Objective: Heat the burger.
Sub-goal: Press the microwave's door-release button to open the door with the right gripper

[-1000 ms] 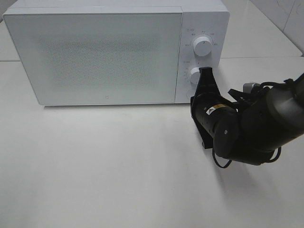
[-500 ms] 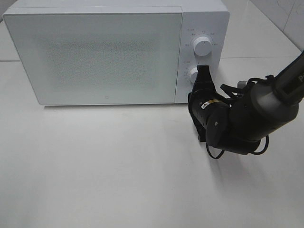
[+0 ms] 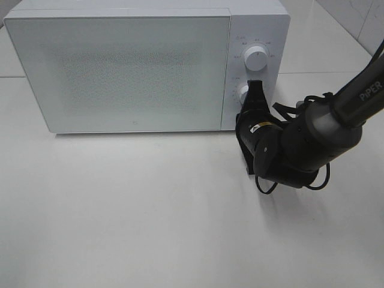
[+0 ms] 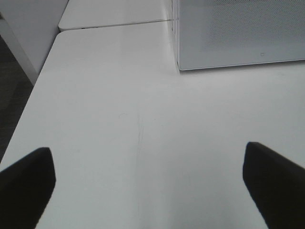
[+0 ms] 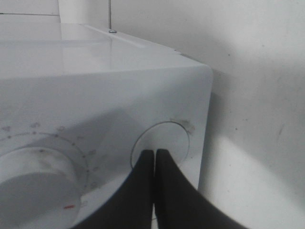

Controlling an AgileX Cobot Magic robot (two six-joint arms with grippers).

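The right claw (image 5: 155,155) has its two fingers pressed together, gripping nothing. The joined tips sit at the lower edge of a round button (image 5: 162,143) on the microwave's control panel. I can't tell whether they are pushing it or only just short of it. Beside the button is a dial (image 5: 38,176) with a red mark. From high up, the arm's dark bulk covers the lower corner of the panel, but the button is still partly visible in that view.

The microwave (image 3: 264,18) stands at the back of the counter (image 3: 150,210) with its door (image 3: 120,72) shut. The left claw (image 4: 147,157) hangs well off to the side with its fingers wide apart, holding nothing, over bare counter.

The burger is not in sight anywhere. The door is frosted and shows nothing behind it, so my guess is that the burger is inside, but I can't confirm that.

If so, the loading is done and what remains is working the controls. I can't tell whether this button starts the heating or releases the door, and the panel markings are too faint to read.
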